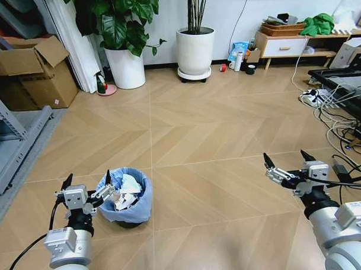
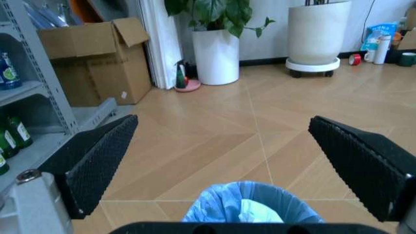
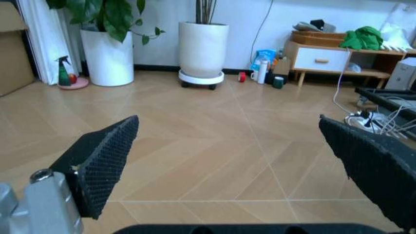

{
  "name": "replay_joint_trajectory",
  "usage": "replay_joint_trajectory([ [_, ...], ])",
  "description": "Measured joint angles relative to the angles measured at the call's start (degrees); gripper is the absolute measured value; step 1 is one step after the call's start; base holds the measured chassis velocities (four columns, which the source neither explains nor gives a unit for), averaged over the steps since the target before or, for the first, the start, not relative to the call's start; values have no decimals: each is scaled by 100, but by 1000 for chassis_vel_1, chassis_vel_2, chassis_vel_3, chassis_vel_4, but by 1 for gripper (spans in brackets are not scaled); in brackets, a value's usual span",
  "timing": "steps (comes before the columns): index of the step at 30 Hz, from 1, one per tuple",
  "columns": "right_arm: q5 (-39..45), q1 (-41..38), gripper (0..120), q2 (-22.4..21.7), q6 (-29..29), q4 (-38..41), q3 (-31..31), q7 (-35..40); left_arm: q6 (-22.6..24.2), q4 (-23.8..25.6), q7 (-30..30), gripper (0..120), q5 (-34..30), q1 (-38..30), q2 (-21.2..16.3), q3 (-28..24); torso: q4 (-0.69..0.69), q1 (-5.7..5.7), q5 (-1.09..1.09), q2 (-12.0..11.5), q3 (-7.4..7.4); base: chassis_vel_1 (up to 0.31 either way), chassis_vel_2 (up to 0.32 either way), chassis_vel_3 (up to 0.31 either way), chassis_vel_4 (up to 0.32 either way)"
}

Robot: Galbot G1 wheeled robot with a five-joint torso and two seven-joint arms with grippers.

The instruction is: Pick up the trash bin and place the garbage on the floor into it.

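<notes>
My left gripper (image 1: 87, 181) hovered just beside the bin (image 1: 126, 196), its fingers (image 2: 97, 163) spread wide and holding nothing; the bin stood upright on the floor (image 1: 216, 139) close in front of me, its blue liner already stuffed with crumpled paper (image 1: 124, 191), so I judged the gathering nearly done; I saw no loose litter on the boards nearby. My right gripper (image 1: 290, 162) hung well apart over bare floor, fingers (image 3: 104, 161) likewise released, kept clear so the left could work the bin.
</notes>
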State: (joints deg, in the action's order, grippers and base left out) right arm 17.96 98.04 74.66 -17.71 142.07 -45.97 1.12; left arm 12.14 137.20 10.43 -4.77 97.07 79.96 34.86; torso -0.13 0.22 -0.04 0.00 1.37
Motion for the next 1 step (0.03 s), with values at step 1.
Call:
replay_joint_trajectory([
  [1,0,0,100,0,0,-1,0,1,0,-1,0,100,-1,0,0,0,0,0,0,0,0,0,0,0,0],
])
